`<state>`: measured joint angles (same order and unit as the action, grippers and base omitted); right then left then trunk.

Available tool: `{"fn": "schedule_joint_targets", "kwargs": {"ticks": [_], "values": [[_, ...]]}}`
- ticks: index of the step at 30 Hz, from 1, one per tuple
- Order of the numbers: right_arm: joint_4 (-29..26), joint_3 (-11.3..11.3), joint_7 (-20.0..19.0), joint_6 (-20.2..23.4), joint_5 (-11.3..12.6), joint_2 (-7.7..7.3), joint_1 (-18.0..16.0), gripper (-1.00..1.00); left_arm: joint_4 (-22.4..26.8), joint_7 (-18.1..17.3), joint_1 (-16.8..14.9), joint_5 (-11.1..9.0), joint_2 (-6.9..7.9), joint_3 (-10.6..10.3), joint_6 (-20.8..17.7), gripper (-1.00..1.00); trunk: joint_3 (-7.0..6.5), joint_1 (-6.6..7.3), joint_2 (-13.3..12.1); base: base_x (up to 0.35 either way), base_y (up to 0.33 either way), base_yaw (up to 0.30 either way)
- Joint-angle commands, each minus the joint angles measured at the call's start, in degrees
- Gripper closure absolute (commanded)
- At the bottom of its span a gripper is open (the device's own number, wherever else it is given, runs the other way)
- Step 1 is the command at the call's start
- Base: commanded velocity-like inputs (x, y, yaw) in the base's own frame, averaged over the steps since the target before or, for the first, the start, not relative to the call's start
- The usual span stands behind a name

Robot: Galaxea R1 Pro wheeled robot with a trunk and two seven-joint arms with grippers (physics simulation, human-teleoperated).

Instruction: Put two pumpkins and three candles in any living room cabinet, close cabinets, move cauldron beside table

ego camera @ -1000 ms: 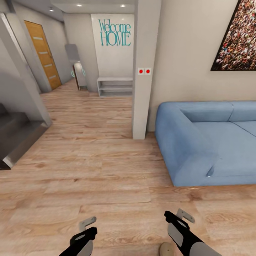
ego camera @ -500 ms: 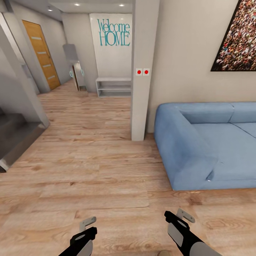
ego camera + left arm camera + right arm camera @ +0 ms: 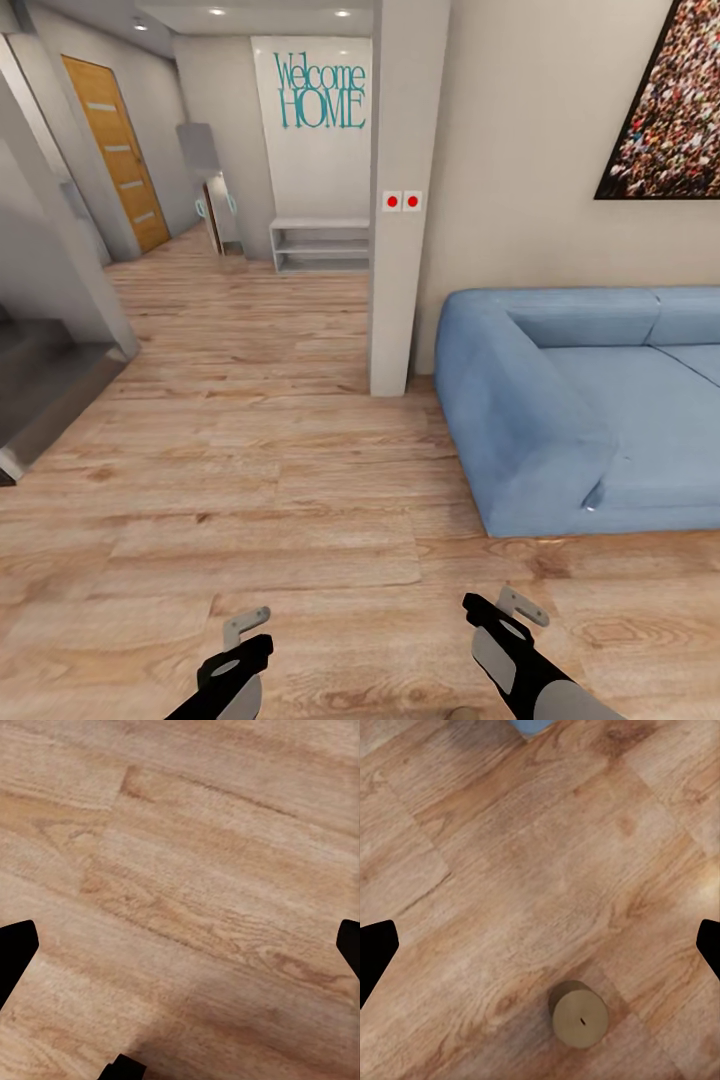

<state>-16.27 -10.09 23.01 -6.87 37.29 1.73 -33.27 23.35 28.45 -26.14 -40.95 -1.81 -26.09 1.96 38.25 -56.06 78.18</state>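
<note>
right wrist view: candle [image 3: 579, 1014] upright on floor [image 3: 510, 870], between spread fingertips [image 3: 375, 952].

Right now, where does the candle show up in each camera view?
Head view: the candle may be the tan sliver at the bottom edge beside the right gripper; too little shows to be sure.
Right wrist view: candle upright on the wood floor, apart from the sofa corner.
Left wrist view: wood floor planks.
Shared landmark: the blue sofa, whose corner shows in the right wrist view.
</note>
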Motion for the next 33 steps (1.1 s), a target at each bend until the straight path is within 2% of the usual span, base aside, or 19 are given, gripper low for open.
{"fn": "schedule_joint_targets", "kwargs": {"ticks": [1, 23, 27, 30, 32, 33], "values": [[0.01, -0.41, 0.27, -0.31, 0.75, -0.16, -0.04, -1.00, 0.03, 0.38, -0.05, -0.55, 0.05, -0.47, 0.22, -1.00, 0.23, -0.22, 0.44, 0.000, 0.000, 0.000], [0.01, -0.44, 0.28, -0.33, 0.60, -0.11, -0.04, -1.00, 0.09, 0.44, -0.05, -0.82, 0.17, -0.45, 0.10, -1.00, 4.18, -5.06, 9.27, 0.000, 0.000, 0.000], [0.01, -0.45, 0.28, -0.26, 0.61, 0.01, -0.04, -1.00, 2.13, 0.74, -0.10, -1.21, 0.33, 0.13, -0.96, -1.00, 4.90, -5.93, 10.87, 0.000, 0.000, 0.000], [0.01, -0.45, 0.28, -0.25, 0.65, 0.02, -0.04, -1.00, 5.51, 0.86, -0.13, -1.33, 0.53, 0.09, -4.57, -1.00, 5.44, -6.59, 12.07, 0.000, 0.000, 0.000], [0.01, -0.45, 0.28, -0.25, 0.67, 0.03, -0.04, -1.00, 10.84, 0.96, -0.13, -1.47, 0.87, 0.38, -10.75, -1.00, 5.80, -7.03, 12.88, 0.000, 0.000, 0.000], [0.01, -0.45, 0.28, -0.25, 0.67, 0.03, -0.04, -1.00, 16.10, 1.19, -0.18, -1.48, 1.16, 1.54, -16.96, -1.00, 5.98, -7.25, 13.28, 0.000, 0.000, 0.000]]}}
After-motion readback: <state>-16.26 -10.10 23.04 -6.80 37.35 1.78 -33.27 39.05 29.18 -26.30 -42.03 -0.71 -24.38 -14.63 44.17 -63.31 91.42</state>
